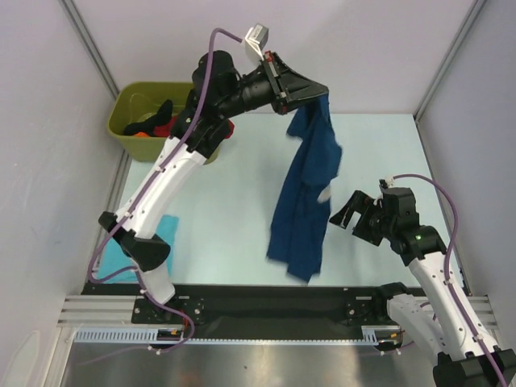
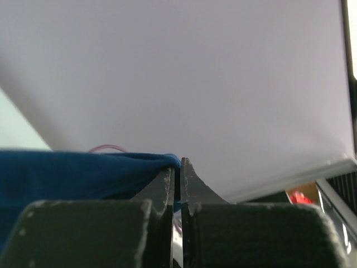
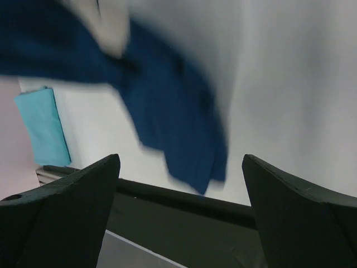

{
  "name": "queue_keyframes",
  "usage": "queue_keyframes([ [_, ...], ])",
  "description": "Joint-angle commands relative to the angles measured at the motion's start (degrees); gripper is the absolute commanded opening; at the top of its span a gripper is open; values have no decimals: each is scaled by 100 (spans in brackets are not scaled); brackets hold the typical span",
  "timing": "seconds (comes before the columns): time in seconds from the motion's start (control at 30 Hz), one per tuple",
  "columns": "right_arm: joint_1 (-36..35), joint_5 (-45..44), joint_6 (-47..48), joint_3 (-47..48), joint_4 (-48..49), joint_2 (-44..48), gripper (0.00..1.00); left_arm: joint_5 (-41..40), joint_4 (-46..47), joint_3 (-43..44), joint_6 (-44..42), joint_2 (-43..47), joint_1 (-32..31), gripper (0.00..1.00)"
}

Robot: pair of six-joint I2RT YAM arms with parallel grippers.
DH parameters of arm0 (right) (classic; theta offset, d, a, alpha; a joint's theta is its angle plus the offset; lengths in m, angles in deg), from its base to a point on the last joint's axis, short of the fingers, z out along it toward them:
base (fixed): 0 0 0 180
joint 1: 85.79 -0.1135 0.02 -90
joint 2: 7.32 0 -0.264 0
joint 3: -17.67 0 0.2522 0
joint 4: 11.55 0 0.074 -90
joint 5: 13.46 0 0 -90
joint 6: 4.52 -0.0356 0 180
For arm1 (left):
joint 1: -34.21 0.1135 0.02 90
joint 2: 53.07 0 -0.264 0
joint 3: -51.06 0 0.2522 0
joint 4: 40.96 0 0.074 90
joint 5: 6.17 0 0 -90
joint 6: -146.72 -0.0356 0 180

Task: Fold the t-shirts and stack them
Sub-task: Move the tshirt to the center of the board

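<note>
A navy blue t-shirt [image 1: 305,193] hangs full length over the middle of the table, a patch of pale print showing near its right edge. High at the back, my left gripper [image 1: 321,93] is shut on the shirt's top edge; in the left wrist view the blue cloth [image 2: 72,176] is pinched between the closed fingers [image 2: 167,190]. My right gripper [image 1: 351,211] stands open just right of the hanging shirt, not touching it; its wrist view shows the blurred shirt [image 3: 167,117] ahead of the wide-apart jaws. A folded light turquoise t-shirt [image 1: 157,238] lies at the table's left, partly under the left arm.
An olive-green bin [image 1: 133,121] at the back left holds red and black t-shirts [image 1: 157,121]. White walls enclose the table on three sides. A black rail [image 1: 266,302] runs along the near edge by the arm bases.
</note>
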Motion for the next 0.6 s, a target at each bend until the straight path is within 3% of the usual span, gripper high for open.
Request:
queue_keyframes([
  [0.0, 23, -46, 88, 138, 7, 18, 99, 388, 175, 1120, -153, 435, -153, 0],
  [0.07, 23, -20, 79, 68, 25, 9, 99, 424, 115, 769, -336, 654, -144, 3],
  [0.17, 32, -2, 96, -47, 104, 0, 99, 318, -220, -748, -724, 1348, -83, 0],
  [0.2, 32, -2, 122, -64, 113, -17, 99, 205, -46, -1762, -776, 1794, -65, 0],
  [0.27, 41, 15, 184, -91, 104, -61, 99, -102, -79, -2691, -908, 2235, 22, 1],
  [0.3, 49, 33, 202, -73, 87, -79, 98, -269, -219, -3583, -1161, 2499, 66, 2],
  [0.37, 50, 147, 254, -91, 104, -140, 98, -727, -509, -4423, -1277, 3088, 267, 14],
  [0.4, 50, 182, 255, -100, 121, -158, 98, -788, -562, -5297, -1408, 3247, 330, 23],
  [0.43, 50, 226, 255, -117, 148, -184, 98, -876, -667, -5689, -1462, 3483, 409, 45],
  [0.53, 41, 384, 263, -231, 236, -342, 96, -1131, -1369, -6807, -1795, 3687, 699, 64],
  [0.57, 32, 393, 255, -249, 279, -395, 96, -1567, -1859, -7000, -2075, 3705, 752, 68],
])
